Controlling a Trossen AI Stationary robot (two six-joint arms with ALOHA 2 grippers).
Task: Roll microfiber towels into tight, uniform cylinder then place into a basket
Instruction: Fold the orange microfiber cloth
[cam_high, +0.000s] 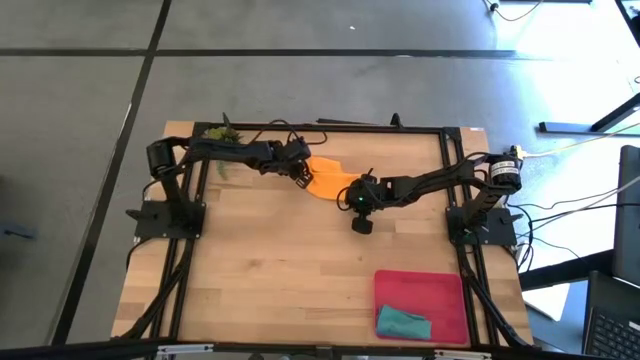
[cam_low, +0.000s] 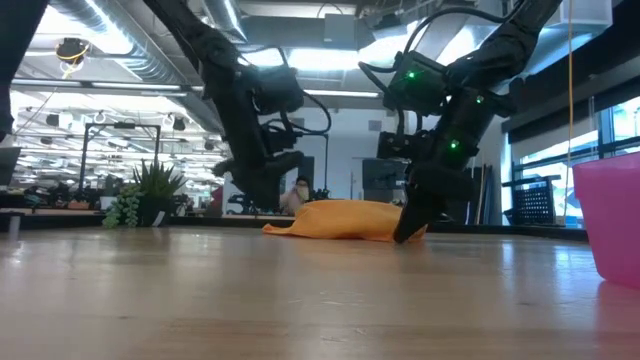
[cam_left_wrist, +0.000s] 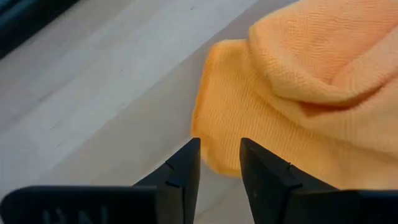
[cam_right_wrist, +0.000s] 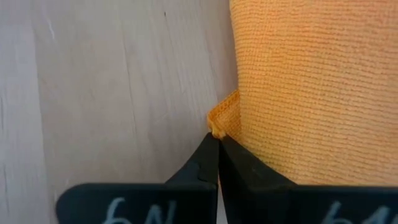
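High view straight down; low view table-level; wrist views close; all share orange towel (cam_high: 330, 180).

The orange towel (cam_high: 328, 178) lies crumpled and loosely folded on the wooden table's far middle, a low rumpled mound in the low view (cam_low: 345, 220), with one fold humped over a flatter layer whose rounded corner rests on the wood (cam_left_wrist: 217, 124). The teal towel (cam_high: 403, 323) sits bunched into a small lump inside the red-pink basket (cam_high: 420, 290), in its near corner toward the table's middle. The basket, a shallow rectangular tray with low walls, rests flat near the table's near right corner, well apart from the orange towel.
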